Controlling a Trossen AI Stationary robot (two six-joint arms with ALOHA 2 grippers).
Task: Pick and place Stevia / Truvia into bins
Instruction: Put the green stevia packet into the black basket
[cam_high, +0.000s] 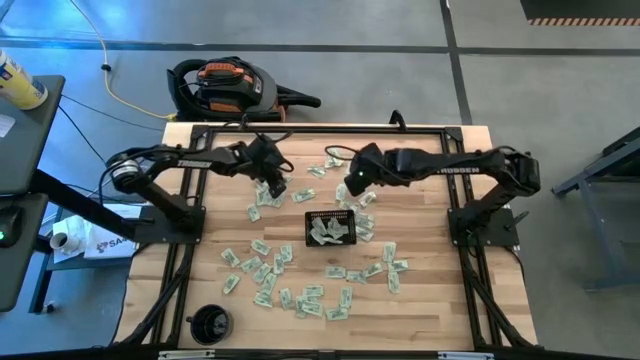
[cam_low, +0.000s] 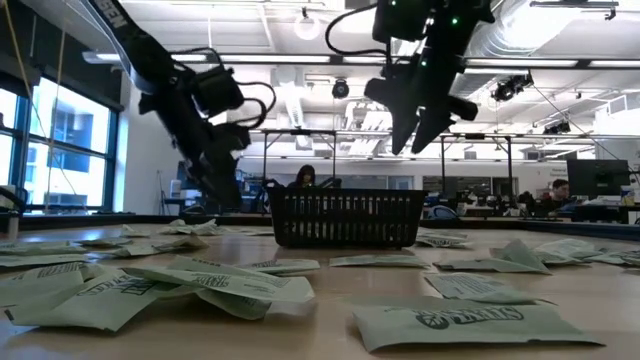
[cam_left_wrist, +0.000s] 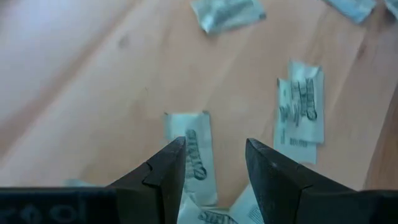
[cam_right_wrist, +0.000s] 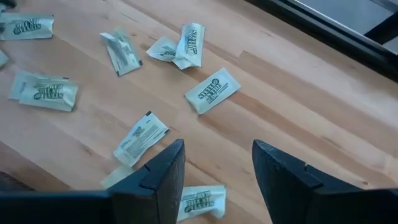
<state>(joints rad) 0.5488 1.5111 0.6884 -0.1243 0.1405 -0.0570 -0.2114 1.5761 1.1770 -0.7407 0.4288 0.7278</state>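
Many pale green and white Stevia sachets lie flat and scattered over the wooden table. The black mesh bin stands mid-table with a few sachets inside. My left gripper is left of the bin, open and tipped down over a sachet that shows between its fingers. It hangs low near the table. My right gripper hovers open beyond the bin's far edge, well above the table, with loose sachets below it.
A round black cup stands at the table's near left corner. Black frame rails run along the far edge and the sides. Sachets crowd the near half of the table; bare wood shows at the far right.
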